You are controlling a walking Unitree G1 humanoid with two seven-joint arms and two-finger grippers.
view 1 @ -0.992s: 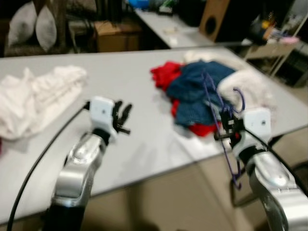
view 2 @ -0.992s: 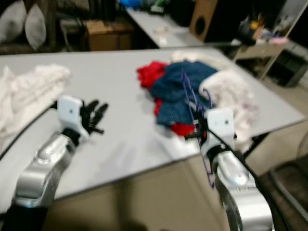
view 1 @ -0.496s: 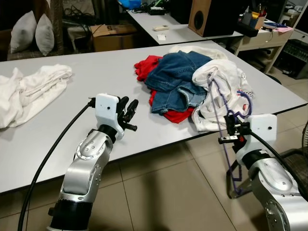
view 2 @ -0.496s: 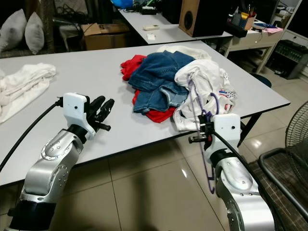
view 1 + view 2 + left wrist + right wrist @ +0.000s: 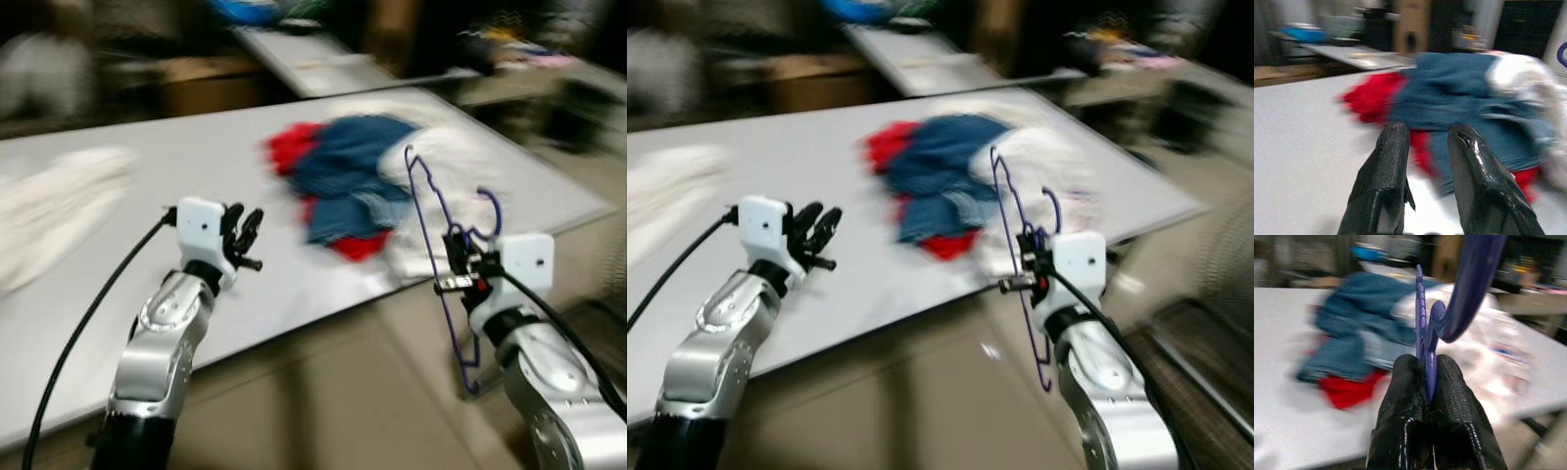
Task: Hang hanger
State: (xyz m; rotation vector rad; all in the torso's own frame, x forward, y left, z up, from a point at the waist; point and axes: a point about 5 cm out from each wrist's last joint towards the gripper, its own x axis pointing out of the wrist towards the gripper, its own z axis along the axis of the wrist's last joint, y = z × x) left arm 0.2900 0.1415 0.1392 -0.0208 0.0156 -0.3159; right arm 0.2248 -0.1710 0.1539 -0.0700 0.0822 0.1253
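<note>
Two claws up ahead of the body, near the table's (image 5: 118,186) front edge. Right claw (image 5: 458,262) clamped on a purple hanger (image 5: 438,211), fingers (image 5: 1449,396) pressed flat on the thin plastic just below the hook, as seen along the right wrist. Held upright, probably so the hook stays topmost and free to catch a rail, with the long triangle dangling below the wrist and off the table's front edge, clear of the clothes. No rail or rod to be made out in these blurred views, so hanging not yet possible; likely a carrying step.

Left claw (image 5: 240,233) empty, hovering over bare table left of the pile, fingers (image 5: 1388,161) slightly parted with a narrow gap between them. Probably kept raised and out of the way while the right arm does the work.

Behind the hanger: jeans (image 5: 343,171) on top of a red garment (image 5: 286,147), a white garment (image 5: 460,162) to the right, and a white cloth (image 5: 54,211) at the far left of the table.

Compared with half a second ago: sharp then, smeared now, so head camera turning. Pile and table shifted in the picture, put down to the camera and not the clothes. Hanger in the same grip, same upright pose. Left claw much as it was.
</note>
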